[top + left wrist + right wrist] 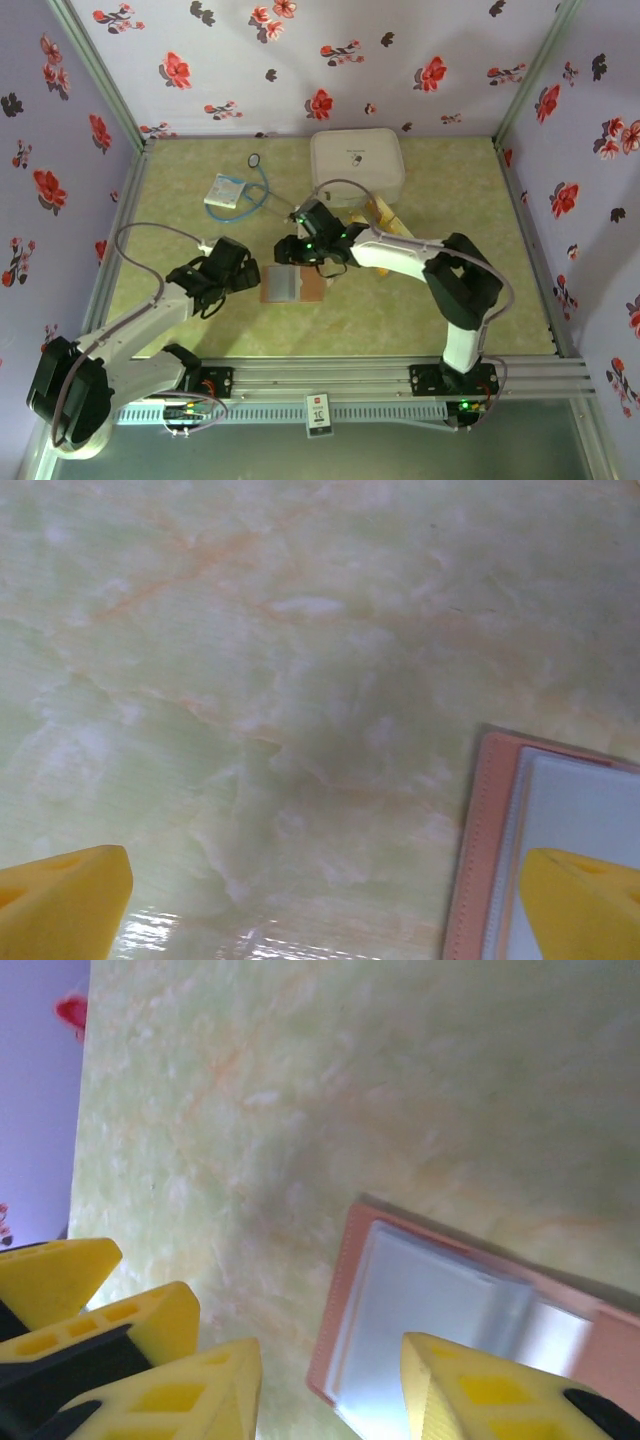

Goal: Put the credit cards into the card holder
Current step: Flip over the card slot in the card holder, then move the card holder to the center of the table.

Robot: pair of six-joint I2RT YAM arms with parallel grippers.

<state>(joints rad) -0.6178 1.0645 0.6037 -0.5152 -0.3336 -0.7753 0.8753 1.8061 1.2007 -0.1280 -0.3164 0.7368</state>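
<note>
Card holder (292, 284) lies open flat at frame centre, grey half left, reddish-brown half right. Left gripper (250, 276) at its left edge, arm reaching in from lower left. Right gripper (292, 258) over its upper edge, arm stretching in from lower right. Golden credit cards (388, 216) right of centre, partly behind right arm, just below white case (357, 165). White-blue packet (224, 191) upper left, blue cord (262, 190) beside it. Green marbled table (450, 200), floral walls (300, 60).

Left fingers (60, 895) spread wide; right fingers (480, 1390) partly apart; both arms extended.
</note>
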